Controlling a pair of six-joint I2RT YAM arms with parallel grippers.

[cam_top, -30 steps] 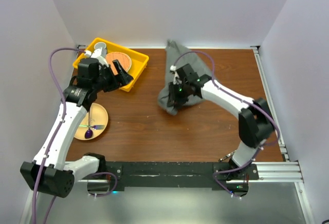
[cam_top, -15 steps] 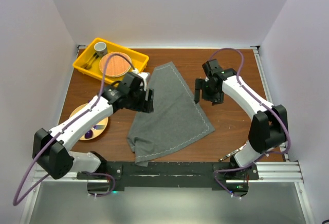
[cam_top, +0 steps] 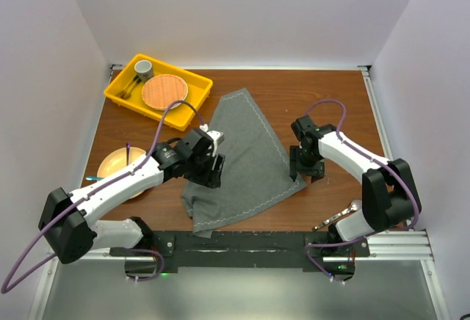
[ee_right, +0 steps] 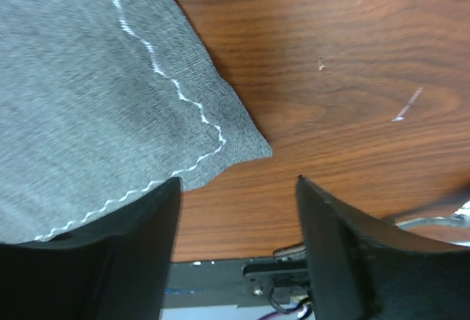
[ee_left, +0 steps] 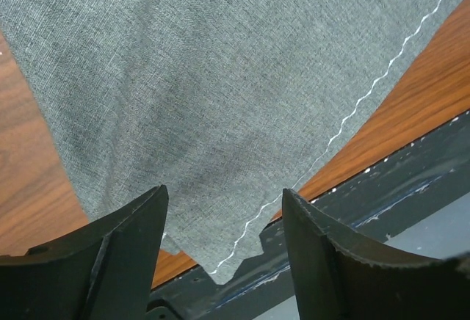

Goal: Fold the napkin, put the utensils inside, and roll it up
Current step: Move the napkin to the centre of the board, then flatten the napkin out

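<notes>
White walls [cam_top: 242,12] are standing around a brown wooden table [cam_top: 330,92]. Soft light is shining evenly on everything.

My brown wooden table [cam_top: 330,100] carries a yellow tray [cam_top: 197,85] at far left, holding a round orange plate [cam_top: 164,91] and a small cup [cam_top: 143,67]. A tan plate [cam_top: 114,164] lies nearer me.

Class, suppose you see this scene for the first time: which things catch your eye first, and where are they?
The big grey napkin lies spread across the middle of the table, its near corner over the front edge. The left hand hangs open above its left part, the right hand open at its right corner. A bright yellow tray sits far left.
</notes>
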